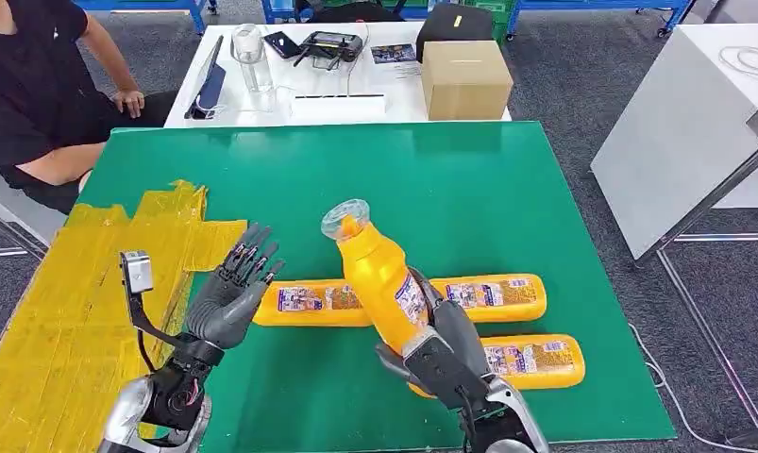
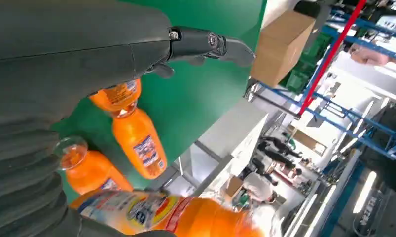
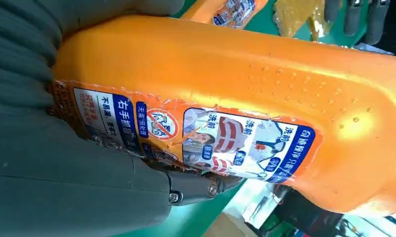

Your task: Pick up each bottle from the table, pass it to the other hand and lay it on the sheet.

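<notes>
Bottles, four of them, all orange with labels. One bottle [image 1: 379,278] is up off the green table [image 1: 507,198], gripped around its lower body by the right hand [image 1: 441,354], tilted with its clear cap [image 1: 345,218] leaning away toward the far side. The other three lie flat on the green: two end to end stretching across behind the lifted bottle, and a third one [image 1: 535,362] nearer the front edge, just beside the right wrist.

Left hand [image 1: 231,293] is raised above the table, palm up, fingers spread and holding nothing, just left of the lifted bottle and apart from it. Yellow sheet [image 1: 82,302] covers the table's left side, next to that left arm.

Right wrist view gives the close look the head view cannot: the held bottle's label [image 3: 196,136] with its blue and red printing, pressed against the thick grey thumb [image 3: 196,190], and tiny droplets on the orange plastic. Left wrist view looks across the green surface instead, catching the bottles from the side with a cardboard box [image 2: 282,47] beyond.

Head view takes in the white table [image 1: 261,104] behind with that one box on it, plus one seated person [image 1: 35,94] at the left.
</notes>
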`<state>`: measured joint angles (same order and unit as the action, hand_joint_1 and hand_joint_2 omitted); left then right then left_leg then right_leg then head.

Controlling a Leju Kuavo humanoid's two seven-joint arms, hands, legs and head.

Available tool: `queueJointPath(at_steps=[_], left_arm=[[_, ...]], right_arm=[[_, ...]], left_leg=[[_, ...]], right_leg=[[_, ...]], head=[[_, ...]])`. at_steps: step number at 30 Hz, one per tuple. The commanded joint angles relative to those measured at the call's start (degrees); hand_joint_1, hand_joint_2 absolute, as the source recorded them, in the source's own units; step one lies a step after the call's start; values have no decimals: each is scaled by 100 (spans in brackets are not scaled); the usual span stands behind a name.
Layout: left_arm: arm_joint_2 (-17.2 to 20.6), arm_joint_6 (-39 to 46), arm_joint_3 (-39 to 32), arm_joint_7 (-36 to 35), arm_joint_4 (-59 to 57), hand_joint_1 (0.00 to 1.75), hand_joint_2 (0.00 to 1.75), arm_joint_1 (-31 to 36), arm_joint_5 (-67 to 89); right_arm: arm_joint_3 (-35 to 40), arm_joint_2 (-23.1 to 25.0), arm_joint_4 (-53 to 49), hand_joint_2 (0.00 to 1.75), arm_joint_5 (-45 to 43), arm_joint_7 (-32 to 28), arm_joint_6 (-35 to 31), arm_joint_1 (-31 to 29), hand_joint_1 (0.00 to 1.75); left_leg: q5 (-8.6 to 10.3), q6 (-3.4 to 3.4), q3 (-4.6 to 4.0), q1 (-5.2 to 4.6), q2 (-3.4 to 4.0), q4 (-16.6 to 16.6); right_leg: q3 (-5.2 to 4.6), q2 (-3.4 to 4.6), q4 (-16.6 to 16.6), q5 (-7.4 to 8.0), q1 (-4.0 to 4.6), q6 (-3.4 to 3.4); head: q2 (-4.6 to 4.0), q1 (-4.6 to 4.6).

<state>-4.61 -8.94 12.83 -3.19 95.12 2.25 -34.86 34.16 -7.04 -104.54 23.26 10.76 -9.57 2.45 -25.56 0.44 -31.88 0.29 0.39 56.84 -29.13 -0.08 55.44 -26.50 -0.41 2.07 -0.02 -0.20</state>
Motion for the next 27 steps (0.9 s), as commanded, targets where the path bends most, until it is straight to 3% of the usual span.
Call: queueJointPath(at_steps=[1, 27], left_arm=[[223, -121, 445, -255, -248, 0, 175, 173, -200], [275, -209, 661, -359, -372, 0, 175, 427, -421]], right_arm=[[246, -170, 719, 175, -72, 340, 356, -930, 175], [1499, -172, 1614, 175, -29, 688, 1115, -2047, 175]], left_leg=[[0, 0, 8, 6, 10, -3], [0, -1, 8, 3, 5, -2]], right_leg=[[7, 14, -9, 8, 6, -3], [5, 8, -4, 4, 3, -3]], head=[[0, 0], [0, 0]])
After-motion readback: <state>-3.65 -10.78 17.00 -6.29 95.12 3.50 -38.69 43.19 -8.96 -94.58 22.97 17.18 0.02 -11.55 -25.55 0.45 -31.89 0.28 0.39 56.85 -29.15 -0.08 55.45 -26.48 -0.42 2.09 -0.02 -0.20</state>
